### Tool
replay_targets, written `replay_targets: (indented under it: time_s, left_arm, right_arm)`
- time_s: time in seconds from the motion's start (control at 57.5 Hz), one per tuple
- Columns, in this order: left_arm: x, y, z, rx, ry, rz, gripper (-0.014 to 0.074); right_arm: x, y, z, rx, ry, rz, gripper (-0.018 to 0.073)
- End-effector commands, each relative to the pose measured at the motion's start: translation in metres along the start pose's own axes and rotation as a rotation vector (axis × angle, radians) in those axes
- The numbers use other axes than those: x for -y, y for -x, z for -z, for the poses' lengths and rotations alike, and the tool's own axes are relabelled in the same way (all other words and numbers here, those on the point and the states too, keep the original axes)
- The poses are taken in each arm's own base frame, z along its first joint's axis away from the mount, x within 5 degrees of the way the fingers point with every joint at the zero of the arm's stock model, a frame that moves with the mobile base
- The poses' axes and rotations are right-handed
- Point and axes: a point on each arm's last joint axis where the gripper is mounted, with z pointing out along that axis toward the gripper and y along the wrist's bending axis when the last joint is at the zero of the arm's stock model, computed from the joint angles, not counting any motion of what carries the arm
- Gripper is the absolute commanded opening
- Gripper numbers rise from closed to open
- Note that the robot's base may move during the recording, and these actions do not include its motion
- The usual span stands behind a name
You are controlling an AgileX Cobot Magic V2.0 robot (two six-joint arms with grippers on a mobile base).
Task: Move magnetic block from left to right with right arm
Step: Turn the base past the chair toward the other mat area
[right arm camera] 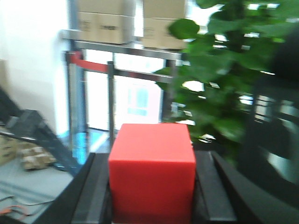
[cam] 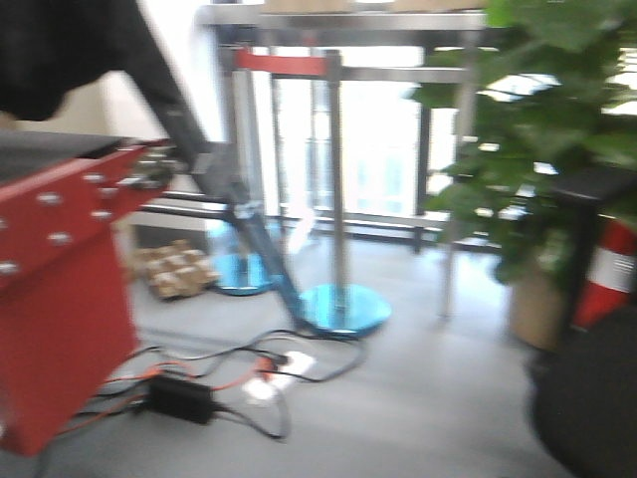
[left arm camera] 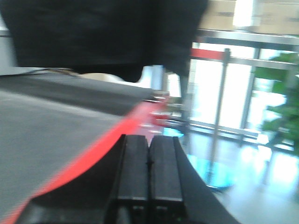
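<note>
The magnetic block [right arm camera: 152, 172] is a plain red cube. It fills the gap between the black fingers [right arm camera: 96, 186] of my right gripper [right arm camera: 152, 156], which is shut on it and holds it up in the air, facing the room. My left gripper [left arm camera: 149, 137] is shut, its two black pads pressed together with nothing between them. It hovers well above the grey table top [left arm camera: 46, 121], near the table's red edge. In the blurred front view I can make out neither the gripper tips nor the block.
A red-sided table [cam: 60, 299] stands at the left. Cables and a black power brick [cam: 184, 396] lie on the floor. Stanchion posts with a red belt [cam: 284, 63] stand on blue bases [cam: 343, 309]. A leafy plant [right arm camera: 219, 84] is at the right, with cardboard boxes [right arm camera: 100, 21] on a metal shelf.
</note>
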Motion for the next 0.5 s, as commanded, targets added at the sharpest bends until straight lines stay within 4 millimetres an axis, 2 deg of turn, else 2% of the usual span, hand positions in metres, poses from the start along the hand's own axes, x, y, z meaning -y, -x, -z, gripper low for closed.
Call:
replay_targets:
  time_s: [0.0,0.487]
  left_arm:
    - [-0.0002,0.0057,0.0009,0.087,-0.003,0.006,-0.0126]
    - [-0.0002,0.0057,0.0009,0.087,-0.003,0.006,-0.0126]
  right_arm:
    - [-0.0006,0.0168,0.0003,0.107,0.007,0.009,0.0228]
    - [-0.0006,0.0168,0.0003,0.107,0.007,0.009,0.0228]
